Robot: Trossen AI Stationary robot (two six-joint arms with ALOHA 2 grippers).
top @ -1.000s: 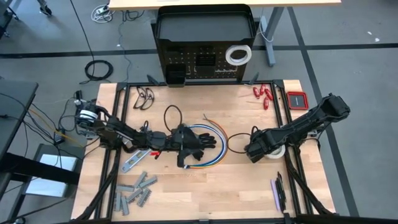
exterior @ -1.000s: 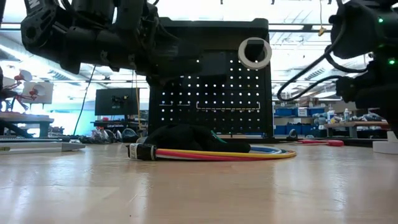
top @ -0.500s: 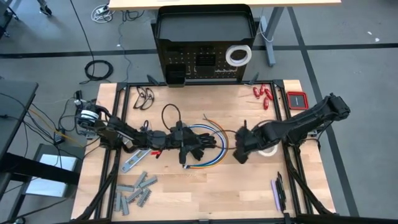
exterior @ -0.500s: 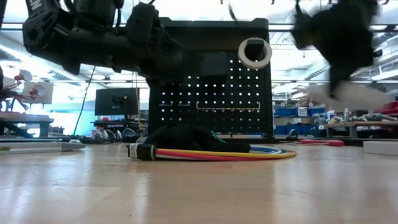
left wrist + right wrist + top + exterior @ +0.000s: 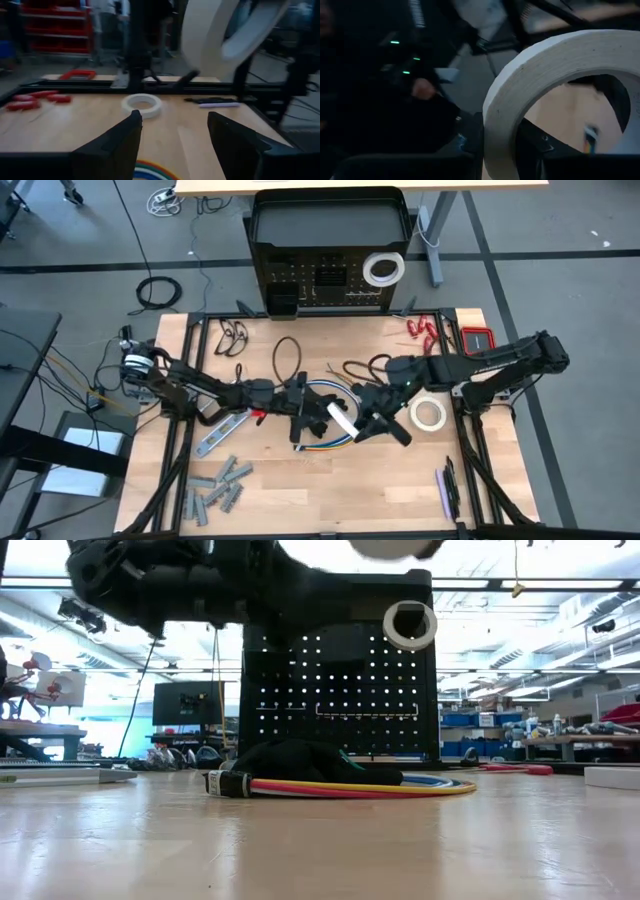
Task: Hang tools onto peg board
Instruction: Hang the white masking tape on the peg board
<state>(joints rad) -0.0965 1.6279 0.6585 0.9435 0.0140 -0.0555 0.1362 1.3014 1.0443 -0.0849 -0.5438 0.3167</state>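
White tape roll (image 5: 555, 90) hiding right pincer (image 5: 350, 423)

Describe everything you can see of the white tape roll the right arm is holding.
The tape roll is a plain white ring with a matte, slightly grainy outer face and an open round centre. It is off the table, standing on edge in the right gripper, whose jaws are shut on its band. It hangs above the coloured cable coil, just ahead of the open left gripper.

Held tape roll (image 5: 210, 35) cut off by frame edge, left claw (image 5: 322, 412) possibly open
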